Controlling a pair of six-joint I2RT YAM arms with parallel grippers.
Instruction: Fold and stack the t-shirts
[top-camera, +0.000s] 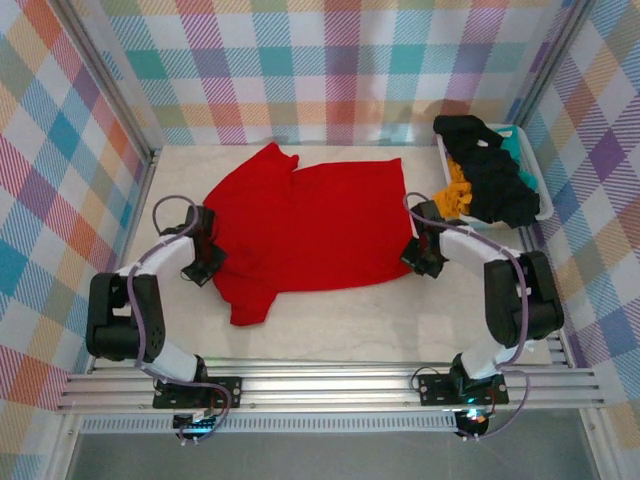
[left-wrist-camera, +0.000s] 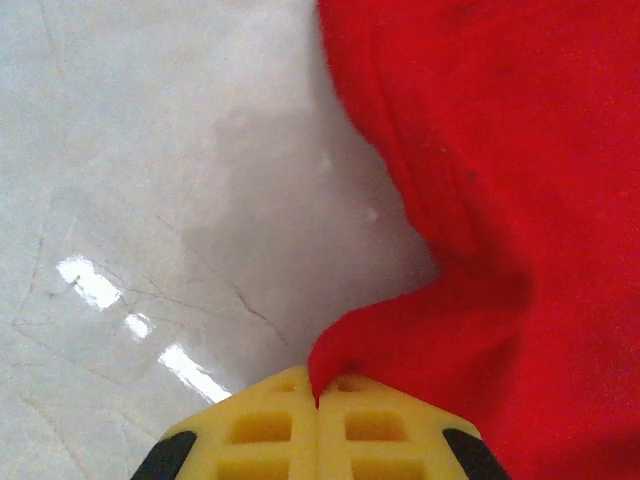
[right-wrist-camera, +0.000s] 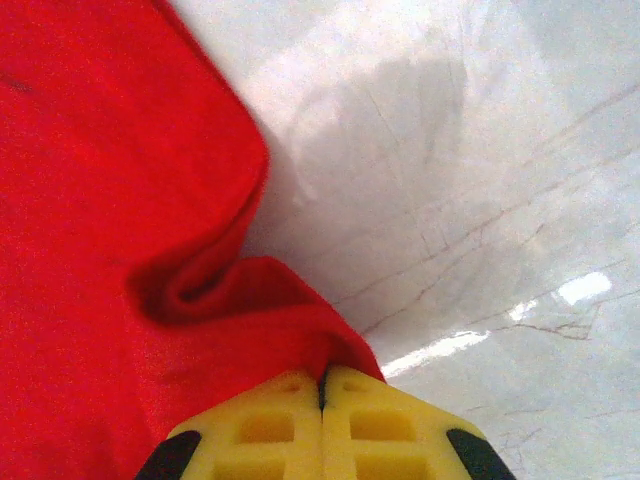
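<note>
While gripping, through yellow-fingered left gripper and right gripper with jaws closed, opposite side edges of the plain bright red soft-cloth t-shirt, holds it flat mid-table, likely for folding, just short of the far white-and-teal plastic basket.

Red cloth t-shirt flat at centre of pale marble table; white plastic basket far right, black cloth t-shirt inside.

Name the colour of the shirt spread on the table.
The t-shirt is plain red, clearest in the top external view.
</note>
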